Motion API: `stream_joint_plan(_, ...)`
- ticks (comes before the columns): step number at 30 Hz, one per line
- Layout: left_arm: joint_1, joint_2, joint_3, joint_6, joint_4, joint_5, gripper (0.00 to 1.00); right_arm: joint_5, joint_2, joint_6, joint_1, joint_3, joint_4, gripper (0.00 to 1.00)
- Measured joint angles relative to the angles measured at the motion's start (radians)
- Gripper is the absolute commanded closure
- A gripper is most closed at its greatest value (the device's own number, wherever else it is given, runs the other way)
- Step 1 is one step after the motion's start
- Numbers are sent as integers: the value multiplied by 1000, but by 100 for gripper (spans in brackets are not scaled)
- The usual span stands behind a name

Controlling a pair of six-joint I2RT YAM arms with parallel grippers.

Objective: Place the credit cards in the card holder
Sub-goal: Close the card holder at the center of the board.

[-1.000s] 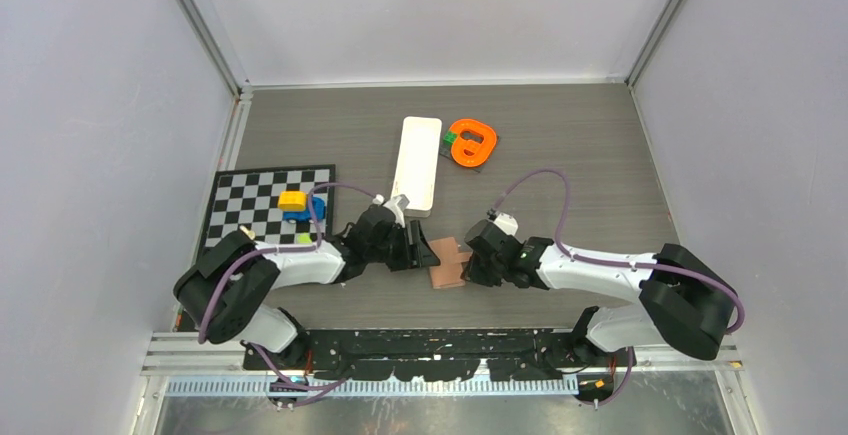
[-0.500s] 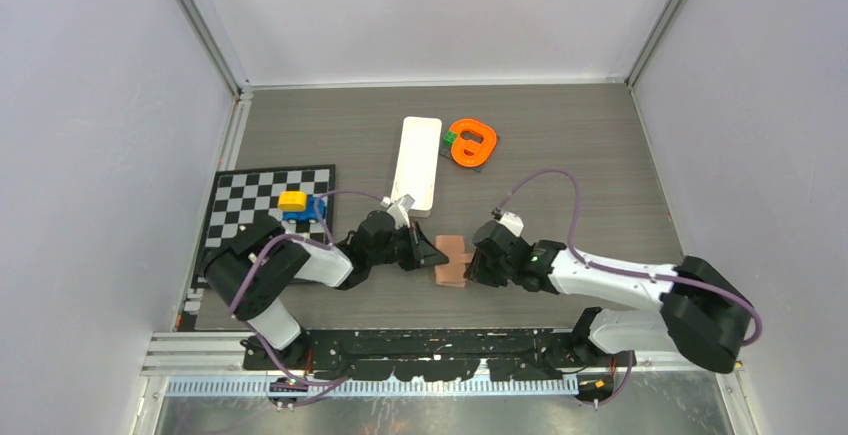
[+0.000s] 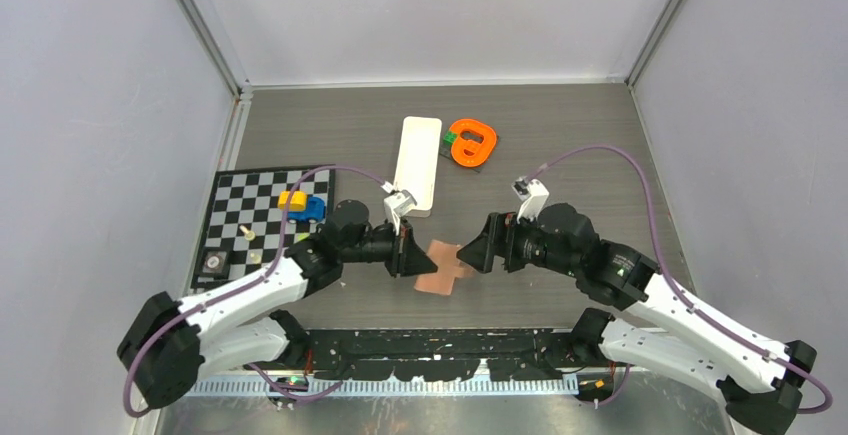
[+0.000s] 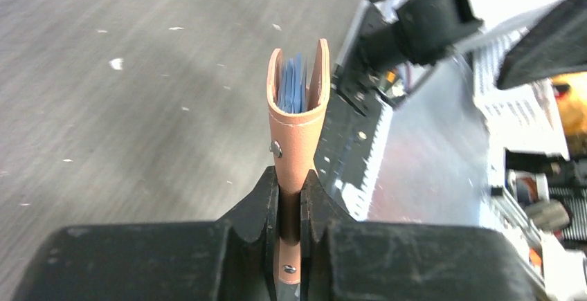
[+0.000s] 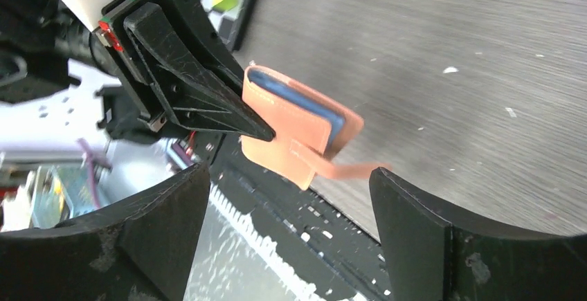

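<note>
card holder (image 3: 441,263) is at the near-middle of the table (image 3: 560,155), between the two arms, and looks to be held clear of the surface close to the front edge; the left gripper (image 3: 405,252) has it pinched, with the jaws narrow and clamped on the tan leather near the fold; in the left wrist view the holder (image 4: 296,135) stands edge-on out of the fingers (image 4: 259,197), mouth pointing away; blue cards (image 4: 293,86) sit between its two leaves; the right wrist view agrees, with a blue edge (image 5: 297,97) tucked inside the holder (image 5: 291,131); the closing strap (image 5: 339,169) hangs loose off the lower side, not fastened.

right gripper (image 3: 478,252) faces the holder from the other side with its jaws spread wide, holding nothing and not touching; the strap sits roughly midway between its fingers (image 5: 166,225).

judgement: insertion looks done or nearly so; I see no loose card on the table; the step in hand is seating and closing; the next move needs the right gripper to come in on the strap or the card edges while the left keeps a firm pinch; risk is the holder twisting in the grip or the cards sliding out.

also on the table, well apart: white tray (image 3: 417,163); orange piece (image 3: 472,141); checkerboard (image 3: 262,205).
</note>
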Motion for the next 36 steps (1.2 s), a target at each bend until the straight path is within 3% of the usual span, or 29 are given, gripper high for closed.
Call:
stream_joint_plan(9, -103, -106, 88, 68, -183, 172, 100, -327, 137, -103, 1, 59, 29, 10)
stream_joint_plan(11, -114, -106, 96, 70, -203, 192, 100, -373, 186, -113, 3, 60, 35, 27)
stream_joint_plan(15, -116, -107, 99, 87, -250, 177, 97, -467, 244, -132, 10, 62, 56, 83)
stream_joint_plan(16, -116, -109, 101, 91, -268, 169, 86, -475, 245, -140, 11, 63, 58, 95)
stream_joint_plan(17, -116, -115, 105, 93, -290, 149, 64, -483, 245, -150, 12, 64, 57, 99)
stream_joint_plan(19, -122, -137, 119, 101, -334, 101, 33, -478, 244, -179, 17, 69, 59, 100)
stream_joint_plan(21, -122, -161, 136, 116, -381, 8, 19, -422, 242, -187, 18, 79, 34, 99)
stream_joint_plan(23, -104, -177, 155, 112, -431, -94, 16, -297, 240, -205, 18, 89, -23, 100)
stream_joint_plan(29, 27, -204, 163, 55, -554, -276, 13, 112, 275, -298, 46, 123, -134, 99)
stream_joint_plan(36, 100, -243, 142, -31, -600, -346, 13, 549, 542, -473, 233, 237, -132, 99)
